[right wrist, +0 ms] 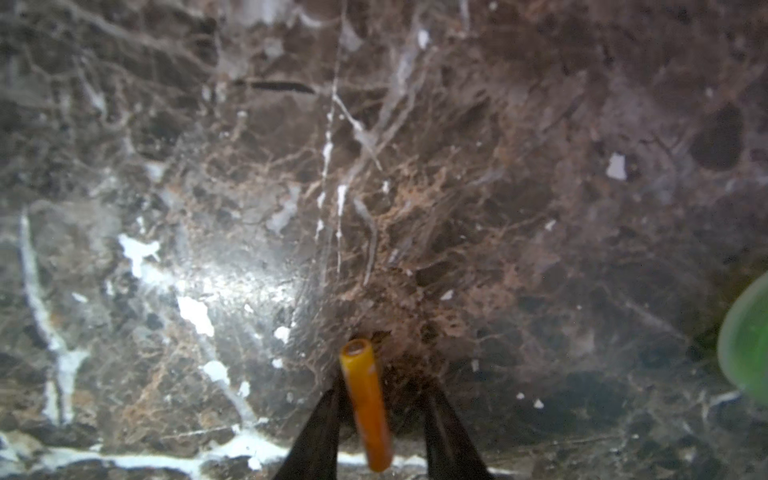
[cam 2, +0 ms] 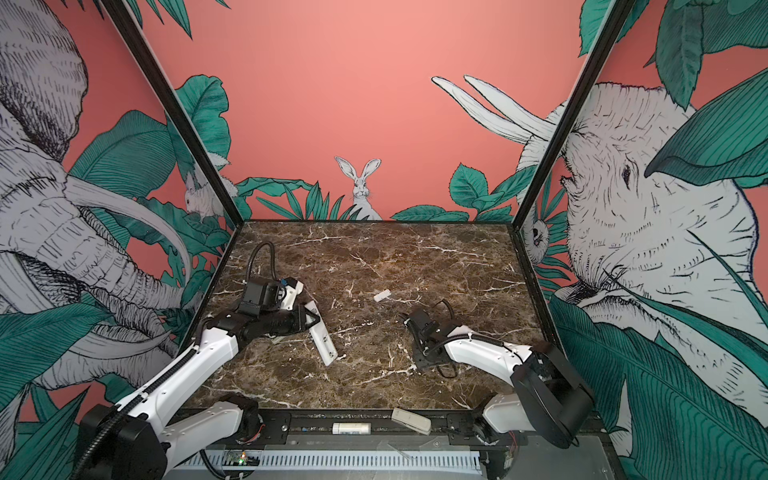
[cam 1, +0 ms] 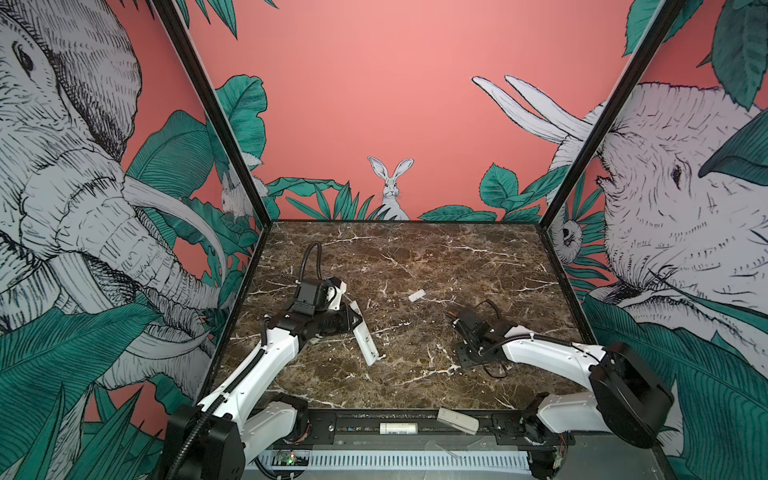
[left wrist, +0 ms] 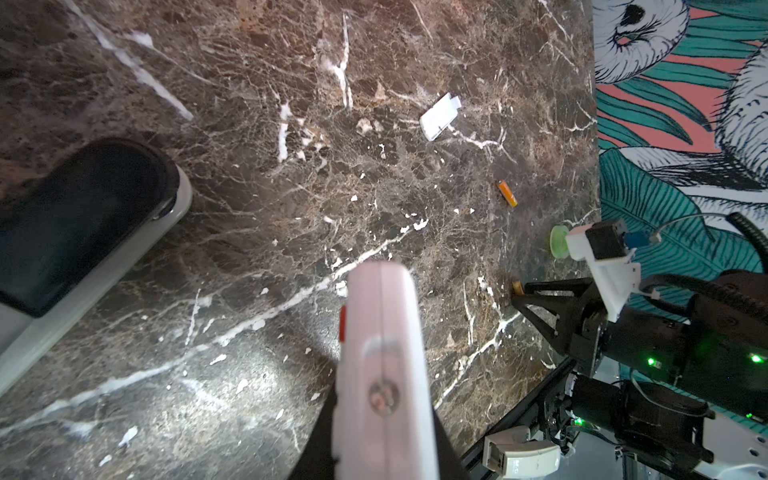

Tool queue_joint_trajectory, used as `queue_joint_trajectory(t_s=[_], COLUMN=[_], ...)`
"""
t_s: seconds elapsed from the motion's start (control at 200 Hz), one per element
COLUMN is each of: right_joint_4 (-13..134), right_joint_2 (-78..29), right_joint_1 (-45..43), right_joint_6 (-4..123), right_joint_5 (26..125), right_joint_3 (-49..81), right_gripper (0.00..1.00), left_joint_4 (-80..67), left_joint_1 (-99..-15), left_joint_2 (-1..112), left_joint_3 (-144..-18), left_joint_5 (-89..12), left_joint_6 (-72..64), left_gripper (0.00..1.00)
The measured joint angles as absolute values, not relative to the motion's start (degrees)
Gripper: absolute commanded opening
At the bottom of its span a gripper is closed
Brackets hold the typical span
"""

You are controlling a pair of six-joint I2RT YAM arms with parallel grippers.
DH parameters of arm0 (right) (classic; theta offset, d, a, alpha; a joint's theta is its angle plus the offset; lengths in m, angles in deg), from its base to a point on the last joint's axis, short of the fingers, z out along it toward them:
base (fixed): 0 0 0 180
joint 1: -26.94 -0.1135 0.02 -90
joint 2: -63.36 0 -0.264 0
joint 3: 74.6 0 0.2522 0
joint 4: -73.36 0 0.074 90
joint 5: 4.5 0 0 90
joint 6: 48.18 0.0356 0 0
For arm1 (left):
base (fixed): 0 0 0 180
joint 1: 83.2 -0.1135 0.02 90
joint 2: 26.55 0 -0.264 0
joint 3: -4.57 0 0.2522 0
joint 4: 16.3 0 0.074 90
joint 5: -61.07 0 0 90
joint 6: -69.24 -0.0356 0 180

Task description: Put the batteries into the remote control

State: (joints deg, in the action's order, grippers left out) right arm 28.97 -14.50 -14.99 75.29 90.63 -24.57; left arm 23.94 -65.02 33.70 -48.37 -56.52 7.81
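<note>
My left gripper [cam 1: 353, 322] is shut on the remote control [cam 1: 368, 343], a slim white bar held slanted above the table's left half. In the left wrist view the remote [left wrist: 380, 332] runs out between the jaws [left wrist: 382, 419], a red button on its edge. At centre right, my right gripper [cam 1: 453, 318] points down at the table. In the right wrist view one orange battery [right wrist: 365, 407] stands between its fingers [right wrist: 384, 388], against one finger with a gap to the other. The other battery [left wrist: 508, 193] lies loose on the marble.
A small white cover piece [cam 1: 417, 295] lies mid-table beyond both grippers. A green disc [left wrist: 559, 242] sits by the right gripper. On the front rail lie a white cylinder [cam 1: 398, 428] and a grey stapler-like object [cam 1: 457, 420]. Printed walls close three sides.
</note>
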Motion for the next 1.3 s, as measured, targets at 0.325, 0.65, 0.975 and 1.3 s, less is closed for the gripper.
queue_joint_trajectory(t_s=[0.325, 0.65, 0.975, 1.3], right_joint_4=[32.0, 32.5, 29.1, 26.6], right_joint_2=[-16.1, -14.8, -12.4, -11.9], right_joint_1=[-14.9, -15.5, -18.2, -19.6], right_joint_6=[72.9, 72.7, 74.9, 76.3], right_joint_5=[88.2, 88.0, 89.8, 92.4], right_joint_3=[-23.7, -24.8, -26.1, -26.1], right_gripper=[0.21, 0.25, 0.21, 0.13], left_joint_4=[24.1, 23.5, 22.3, 22.3], left_joint_1=[-65.0, -65.0, -65.0, -65.0], left_joint_2=[32.1, 32.8, 34.2, 34.5], left_joint_3=[-48.3, -48.0, -48.0, -48.0], left_joint_5=[-56.5, -56.6, -57.8, -58.6], left_joint_6=[7.9, 8.2, 8.6, 8.8], left_gripper=[0.0, 0.0, 0.0, 0.0])
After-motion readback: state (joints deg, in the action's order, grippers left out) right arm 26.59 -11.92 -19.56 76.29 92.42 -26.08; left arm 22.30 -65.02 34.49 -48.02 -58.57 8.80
